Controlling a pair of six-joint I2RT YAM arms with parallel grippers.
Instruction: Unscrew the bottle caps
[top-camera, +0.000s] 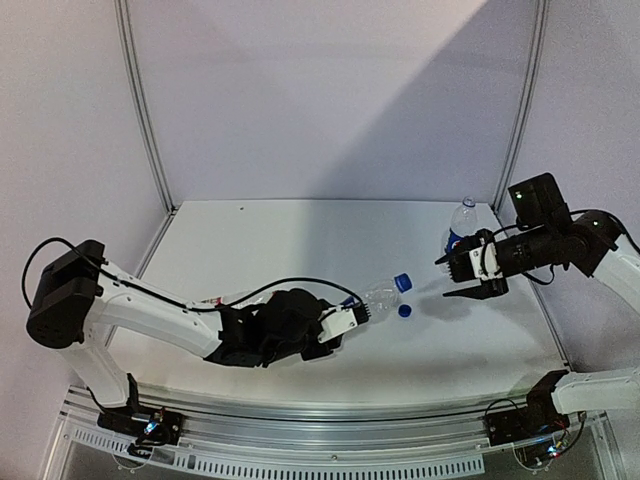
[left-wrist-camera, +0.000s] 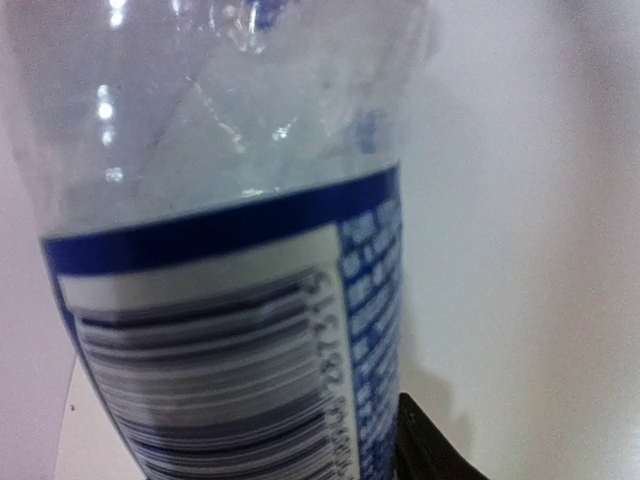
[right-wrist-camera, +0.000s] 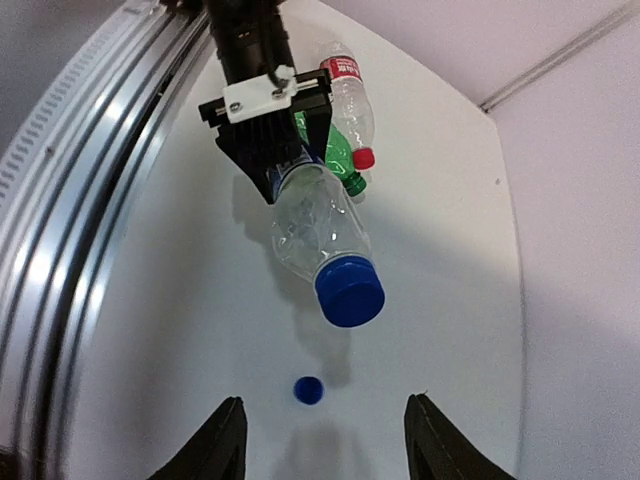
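White table between pale walls, loose blue cap

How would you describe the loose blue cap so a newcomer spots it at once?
Find the white table, then the clear bottle that the left gripper holds over it. The loose blue cap lies on the table close below that bottle's mouth. The other blue cap sits on the bottle; this one sits on none.

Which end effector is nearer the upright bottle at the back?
Right. The right end effector hangs open just in front of the upright bottle; the left end effector, gripping a tilted bottle, sits farther left.
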